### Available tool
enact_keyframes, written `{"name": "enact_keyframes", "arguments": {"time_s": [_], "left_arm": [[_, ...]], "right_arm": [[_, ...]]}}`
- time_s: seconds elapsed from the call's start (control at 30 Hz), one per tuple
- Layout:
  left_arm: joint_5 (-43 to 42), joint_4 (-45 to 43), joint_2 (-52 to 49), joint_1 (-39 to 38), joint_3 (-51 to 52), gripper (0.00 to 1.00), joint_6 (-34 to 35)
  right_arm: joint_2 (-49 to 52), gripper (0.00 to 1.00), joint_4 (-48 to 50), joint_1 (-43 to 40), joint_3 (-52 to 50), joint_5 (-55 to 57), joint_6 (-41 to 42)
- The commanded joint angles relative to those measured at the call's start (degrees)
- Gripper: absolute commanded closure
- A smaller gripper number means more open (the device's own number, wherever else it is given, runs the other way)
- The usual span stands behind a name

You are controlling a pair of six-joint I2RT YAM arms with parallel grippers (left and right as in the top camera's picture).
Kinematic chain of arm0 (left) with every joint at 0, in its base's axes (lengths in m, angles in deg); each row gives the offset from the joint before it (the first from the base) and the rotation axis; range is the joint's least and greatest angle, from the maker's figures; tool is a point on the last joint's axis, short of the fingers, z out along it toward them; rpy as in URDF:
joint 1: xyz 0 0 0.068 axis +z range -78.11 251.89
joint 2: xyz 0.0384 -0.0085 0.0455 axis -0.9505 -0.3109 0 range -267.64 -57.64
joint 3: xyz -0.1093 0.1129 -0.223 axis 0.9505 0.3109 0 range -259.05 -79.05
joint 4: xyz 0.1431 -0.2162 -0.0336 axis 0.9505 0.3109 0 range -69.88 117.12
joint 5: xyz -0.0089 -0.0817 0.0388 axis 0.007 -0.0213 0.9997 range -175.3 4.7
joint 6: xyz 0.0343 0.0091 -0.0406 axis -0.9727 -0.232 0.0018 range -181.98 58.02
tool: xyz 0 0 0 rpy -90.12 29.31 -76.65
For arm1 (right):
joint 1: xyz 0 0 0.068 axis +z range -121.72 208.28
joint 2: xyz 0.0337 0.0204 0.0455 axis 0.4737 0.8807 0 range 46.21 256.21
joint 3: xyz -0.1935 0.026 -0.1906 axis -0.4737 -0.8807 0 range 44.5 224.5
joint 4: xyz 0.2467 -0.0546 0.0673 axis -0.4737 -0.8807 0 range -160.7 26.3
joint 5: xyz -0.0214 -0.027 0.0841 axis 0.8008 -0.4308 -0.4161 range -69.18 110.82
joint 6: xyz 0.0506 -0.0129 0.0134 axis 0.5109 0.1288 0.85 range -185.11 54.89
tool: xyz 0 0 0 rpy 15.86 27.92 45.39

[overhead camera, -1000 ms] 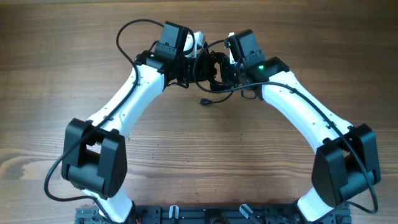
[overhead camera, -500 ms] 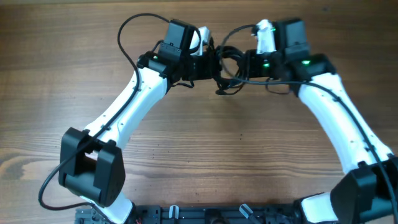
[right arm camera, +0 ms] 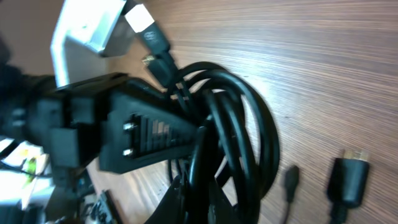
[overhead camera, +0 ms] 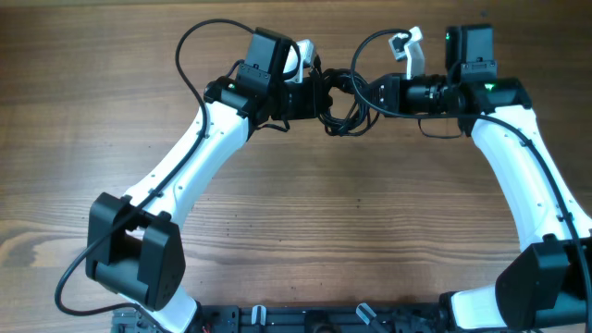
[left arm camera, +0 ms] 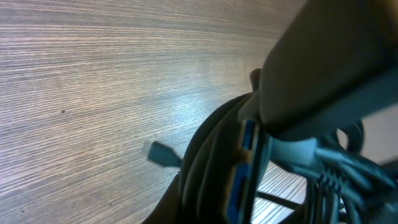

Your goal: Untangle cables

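Hanging between the two hands, the cables form one knotted black clump of loops over the far middle of the counter. The right wrist view shows the same clump as several thick loops wound together. A flat plug and a smaller plug hang loose at its lower edge, and another plug sticks up at the top.

The left hand meets the clump from the left, its fingers pressed together on strands of it. The right hand meets it from the right, also pinching strands. The left wrist view is blurred; it shows only a dark loop and one small plug end above the wood.

A second ago the two hands were nearly touching, and the clump sagged lower with a plug end trailing toward the near side. Since then the right arm has swung out to the right and the clump is drawn out sideways between the hands. The left arm has hardly shifted.
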Motion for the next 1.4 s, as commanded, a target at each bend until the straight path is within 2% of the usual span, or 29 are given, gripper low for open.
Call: {"name": "enact_keyframes", "arguments": {"time_s": [0.0, 0.13, 0.23, 0.27, 0.4, 0.47, 0.57, 0.73, 0.97, 1.13, 1.37], "left_arm": [[9.6, 0.5, -0.7, 1.6, 0.5, 0.96, -0.1], [11.3, 0.5, -0.7, 1.6, 0.5, 0.96, -0.1], [11.3, 0.5, -0.7, 1.6, 0.5, 0.96, -0.1], [11.2, 0.5, -0.7, 1.6, 0.5, 0.96, -0.1], [11.2, 0.5, -0.7, 1.6, 0.5, 0.96, 0.0], [11.2, 0.5, -0.7, 1.6, 0.5, 0.96, 0.0], [11.3, 0.5, -0.7, 1.6, 0.5, 0.96, 0.0], [11.3, 0.3, -0.7, 1.6, 0.5, 0.96, -0.1], [11.3, 0.3, -0.7, 1.6, 0.5, 0.96, 0.0], [11.2, 0.3, -0.7, 1.6, 0.5, 0.96, 0.5], [11.0, 0.4, -0.7, 1.1, 0.5, 0.96, 3.0]], "right_arm": [[-2.5, 0.96, 0.2, -1.3, 1.1, -18.7, -5.1], [-2.5, 0.96, 0.2, -3.8, 1.1, -25.5, -6.3], [-2.5, 0.96, 0.2, -5.7, 1.1, -22.4, -5.2], [-2.5, 0.96, 0.0, -5.7, 1.1, -17.0, -3.0], [-2.5, 0.95, -3.9, -4.7, 1.0, 16.5, 12.9], [-2.5, 0.80, -5.0, -3.8, 1.0, 23.5, 14.8], [-2.5, 0.65, -4.6, -2.6, 1.0, 23.4, 13.0], [-2.6, 0.50, -5.2, -2.0, 1.0, 19.9, 8.9], [-4.5, 0.49, -6.0, -2.0, 1.1, 17.7, 4.5], [-8.0, 0.48, -5.3, -1.8, 1.1, 17.7, 4.6], [-7.8, 0.47, -2.5, 3.8, 1.1, 21.6, 4.8]]}}
